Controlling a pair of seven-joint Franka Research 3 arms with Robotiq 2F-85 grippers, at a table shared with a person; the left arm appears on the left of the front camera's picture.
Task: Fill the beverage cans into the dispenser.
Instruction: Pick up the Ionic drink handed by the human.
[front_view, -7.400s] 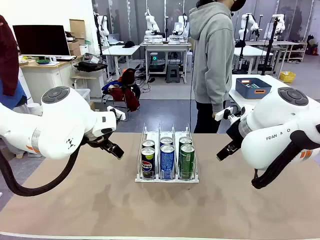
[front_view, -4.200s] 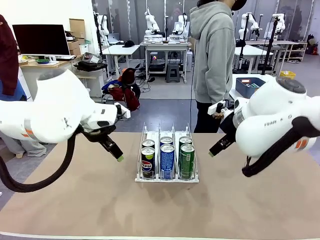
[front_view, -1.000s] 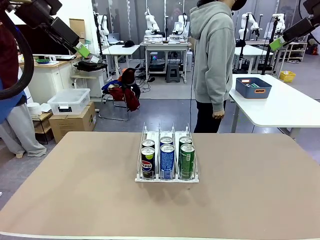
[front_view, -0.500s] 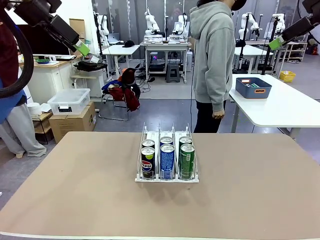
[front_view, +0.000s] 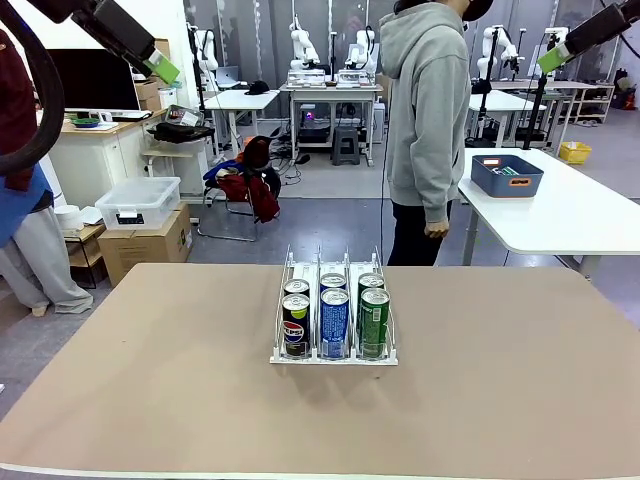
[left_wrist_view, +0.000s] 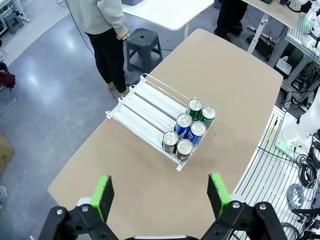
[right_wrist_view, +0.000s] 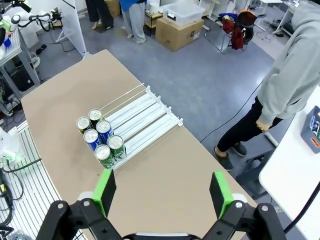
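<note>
The desk (left_wrist_view: 215, 65) lies far beneath my left gripper (left_wrist_view: 160, 195), carrying the dispenser (left_wrist_view: 145, 107) with six beverage cans (left_wrist_view: 189, 131) crowded at one end. I judge them thin-walled, slick and dentable, so I'd clamp mid-body. That gripper and my right gripper (right_wrist_view: 162, 192) gape empty.

Right hand (right_wrist_view: 162, 194) spread wide, high above the desk (right_wrist_view: 165, 165).
Six beverage cans (right_wrist_view: 100, 137) crowd one end of the dispenser (right_wrist_view: 142, 115); its empty end lies near the desk's edge where a person (right_wrist_view: 285, 80) stands.
</note>
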